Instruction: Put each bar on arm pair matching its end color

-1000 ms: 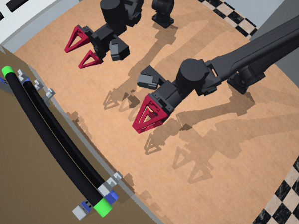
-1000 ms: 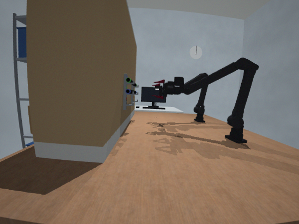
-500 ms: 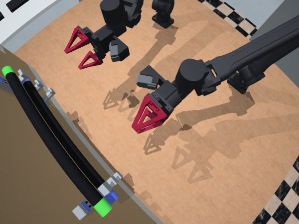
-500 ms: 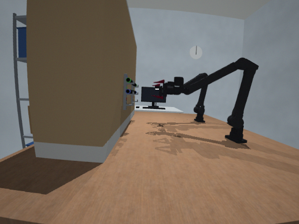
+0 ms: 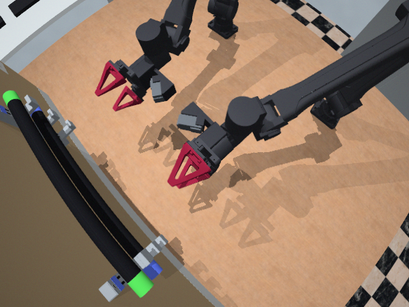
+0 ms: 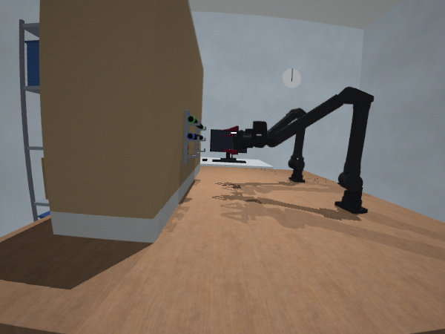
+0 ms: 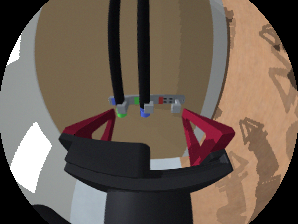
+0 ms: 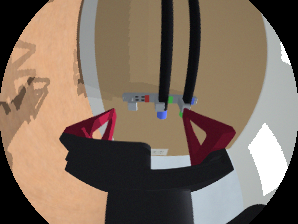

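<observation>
The green-ended bar (image 5: 63, 179) (image 6: 191, 119) (image 7: 114, 50) lies on the top rack arms, beside the blue labels (image 5: 118, 282) (image 7: 114, 101). The blue-ended bar (image 6: 190, 136) (image 7: 143, 50) (image 8: 165, 50) lies on the middle arms, beside the green labels (image 7: 136, 100) (image 8: 170, 99). The bottom pair, with red labels (image 7: 160, 100) (image 8: 147, 98), is empty. My left gripper (image 5: 174, 184) (image 7: 148, 112) is open and empty, in front of the rack's left part. My right gripper (image 5: 105, 102) (image 8: 149, 112) is open and empty, in front of the rack's right part. Both are clear of the bars.
The rack is fixed to a tall brown wall panel (image 6: 111, 111) with a grey base strip (image 6: 104, 225) standing on the wooden table (image 5: 290, 232) (image 6: 278, 267). Open space separates both grippers from the rack. A monitor (image 6: 219, 141) stands on a white desk beyond the table.
</observation>
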`<state>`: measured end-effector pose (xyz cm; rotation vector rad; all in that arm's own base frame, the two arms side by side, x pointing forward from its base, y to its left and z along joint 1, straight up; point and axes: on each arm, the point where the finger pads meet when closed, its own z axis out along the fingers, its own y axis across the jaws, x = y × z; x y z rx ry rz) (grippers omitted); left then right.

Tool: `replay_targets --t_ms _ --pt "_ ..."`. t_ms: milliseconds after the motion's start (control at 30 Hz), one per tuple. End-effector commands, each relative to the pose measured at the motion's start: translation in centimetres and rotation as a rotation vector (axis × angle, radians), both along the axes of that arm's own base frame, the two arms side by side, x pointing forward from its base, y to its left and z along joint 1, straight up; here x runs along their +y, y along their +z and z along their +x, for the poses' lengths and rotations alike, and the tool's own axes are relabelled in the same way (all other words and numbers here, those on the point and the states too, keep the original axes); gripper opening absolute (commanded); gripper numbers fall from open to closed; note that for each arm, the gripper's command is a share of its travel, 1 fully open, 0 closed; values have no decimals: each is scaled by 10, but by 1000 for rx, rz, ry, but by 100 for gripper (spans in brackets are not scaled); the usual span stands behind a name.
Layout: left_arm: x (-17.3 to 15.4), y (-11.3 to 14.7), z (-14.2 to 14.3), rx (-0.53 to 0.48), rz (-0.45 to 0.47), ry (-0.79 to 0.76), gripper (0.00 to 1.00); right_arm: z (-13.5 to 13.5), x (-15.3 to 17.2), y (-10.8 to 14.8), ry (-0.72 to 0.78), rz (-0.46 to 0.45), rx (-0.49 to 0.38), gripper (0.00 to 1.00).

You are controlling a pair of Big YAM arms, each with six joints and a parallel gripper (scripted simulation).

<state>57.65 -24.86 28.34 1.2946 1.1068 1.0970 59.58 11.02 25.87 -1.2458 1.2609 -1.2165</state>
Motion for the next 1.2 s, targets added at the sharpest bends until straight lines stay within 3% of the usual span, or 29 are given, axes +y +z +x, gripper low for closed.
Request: replay_targets --t_ms 0,967,1167 --pt "1 38 22 -84 -47 13 100 19 -4 25 -11 16 -71 100" --pt "3 -15 82 -87 -50 29 100 78 -16 -28 -27 29 -115 100" --pt "3 -15 82 -86 -50 29 100 78 -16 -28 -28 29 -115 100"
